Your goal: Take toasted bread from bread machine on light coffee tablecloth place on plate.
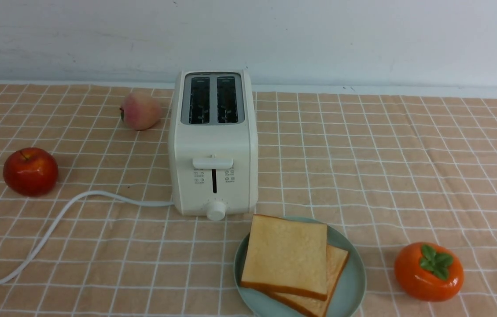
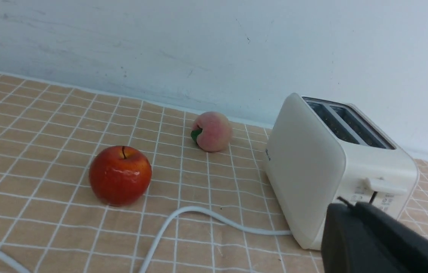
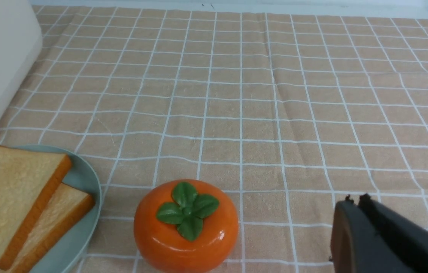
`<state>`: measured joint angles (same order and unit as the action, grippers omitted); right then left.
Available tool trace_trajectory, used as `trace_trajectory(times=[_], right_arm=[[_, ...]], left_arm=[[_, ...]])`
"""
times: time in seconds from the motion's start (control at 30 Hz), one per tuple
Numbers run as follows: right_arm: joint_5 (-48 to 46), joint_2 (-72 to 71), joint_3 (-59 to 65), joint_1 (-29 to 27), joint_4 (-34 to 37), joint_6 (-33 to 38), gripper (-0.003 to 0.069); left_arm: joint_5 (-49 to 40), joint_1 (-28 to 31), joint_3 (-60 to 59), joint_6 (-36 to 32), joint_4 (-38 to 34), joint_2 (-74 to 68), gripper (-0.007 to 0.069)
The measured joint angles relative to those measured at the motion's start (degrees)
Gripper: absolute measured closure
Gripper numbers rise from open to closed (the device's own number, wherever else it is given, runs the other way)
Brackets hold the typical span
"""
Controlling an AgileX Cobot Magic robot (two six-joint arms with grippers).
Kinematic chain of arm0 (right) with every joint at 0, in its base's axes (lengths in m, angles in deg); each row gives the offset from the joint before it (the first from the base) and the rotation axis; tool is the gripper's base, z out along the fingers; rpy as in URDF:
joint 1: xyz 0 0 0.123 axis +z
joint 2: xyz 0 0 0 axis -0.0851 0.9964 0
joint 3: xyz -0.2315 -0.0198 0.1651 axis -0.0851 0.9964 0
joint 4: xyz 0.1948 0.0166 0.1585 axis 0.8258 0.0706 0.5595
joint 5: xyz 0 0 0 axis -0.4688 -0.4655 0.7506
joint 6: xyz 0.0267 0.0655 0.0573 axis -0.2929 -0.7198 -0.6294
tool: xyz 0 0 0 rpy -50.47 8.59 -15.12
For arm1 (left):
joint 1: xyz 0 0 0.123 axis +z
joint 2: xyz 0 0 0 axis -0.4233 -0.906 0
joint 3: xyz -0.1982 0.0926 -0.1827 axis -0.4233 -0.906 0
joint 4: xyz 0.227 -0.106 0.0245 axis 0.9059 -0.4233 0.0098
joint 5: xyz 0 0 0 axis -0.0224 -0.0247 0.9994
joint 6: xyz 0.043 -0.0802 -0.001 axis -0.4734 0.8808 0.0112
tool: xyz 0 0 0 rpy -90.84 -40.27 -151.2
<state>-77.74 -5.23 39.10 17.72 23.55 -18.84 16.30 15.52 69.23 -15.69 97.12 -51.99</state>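
Front view: both slices of toasted bread (image 1: pixel 284 255) lie stacked, slightly offset, on the plate (image 1: pixel 354 281), just in front of the bread machine (image 1: pixel 213 145) on the light coffee tablecloth (image 1: pixel 362 154). Wrist views: left pincer (image 2: pixel 348 204) and right pincer (image 3: pixel 356 199) each have fingers pressed together, holding nothing.

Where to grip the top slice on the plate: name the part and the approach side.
Probably its right crust edge, from the right. The top slice lies flat, raised on the lower slice, so that thick edge stands clear of the plate.
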Motion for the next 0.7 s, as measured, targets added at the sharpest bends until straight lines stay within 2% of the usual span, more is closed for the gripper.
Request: trace_trajectory(times=[0.2, 0.47, 0.53, 0.7], right_arm=[[0.00, 0.00, 0.00, 0.00, 0.00, 0.00, 0.0639], [0.00, 0.00, 0.00, 0.00, -0.04, 0.00, 0.0635], [0.00, 0.00, 0.00, 0.00, -0.04, 0.00, 0.0632], [0.00, 0.00, 0.00, 0.00, -0.04, 0.00, 0.0626]], left_arm=[[2.60, -0.89, -3.15, -0.07, 1.86, 0.25, 0.0638], [8.04, -1.00, -17.70, -0.28, 2.56, 4.92, 0.0636], [7.66, -1.00, -18.42, -0.28, 1.51, 4.92, 0.0636], [-0.03, -0.93, -18.74, -3.06, -2.13, 4.92, 0.0630]])
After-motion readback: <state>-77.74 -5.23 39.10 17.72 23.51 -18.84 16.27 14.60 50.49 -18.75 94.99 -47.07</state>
